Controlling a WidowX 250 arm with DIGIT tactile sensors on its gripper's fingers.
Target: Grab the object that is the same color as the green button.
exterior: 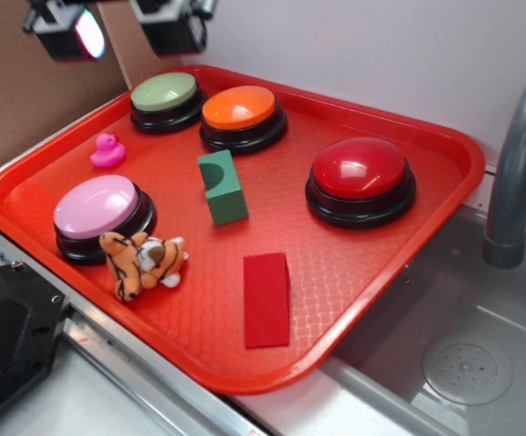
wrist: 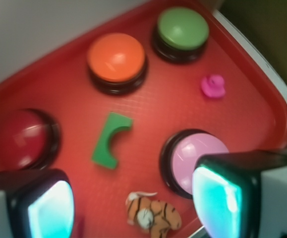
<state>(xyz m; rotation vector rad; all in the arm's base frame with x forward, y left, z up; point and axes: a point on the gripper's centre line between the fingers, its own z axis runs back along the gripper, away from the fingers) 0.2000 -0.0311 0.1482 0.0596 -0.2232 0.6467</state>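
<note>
So the gripper [wrist: 133, 203] is hanging up in the air above the tray with its two fingers [wrist: 44, 208] spread wide apart and nothing between them; in the exterior view you only catch it at the top left corner, over the tray's far left edge. Biggest thing here is the red tray [exterior: 408, 272], with a grey sink [exterior: 467, 368] and faucet [exterior: 517, 173] off at 3 to 4 o'clock. Clock directions below are from the middle of the tray in the exterior view. The red button [exterior: 360, 180] sits at 2 o'clock, the pink button [exterior: 99, 216] at 9 o'clock, the orange button [exterior: 241, 116] at 12 and the green button [exterior: 165, 100] at about 11, just beside the orange one. A flat red block [exterior: 267, 300] lies at 5 o'clock, well apart from the rest. The green block [exterior: 223, 187] is pretty much dead center, notch side facing left, resting on the tray below the orange button and not touching anything else. A little plush tiger [exterior: 143, 262] is at 8 o'clock, right up against the pink button. Smallest is the pink rubber duck [exterior: 107, 152] at 10 o'clock.
</note>
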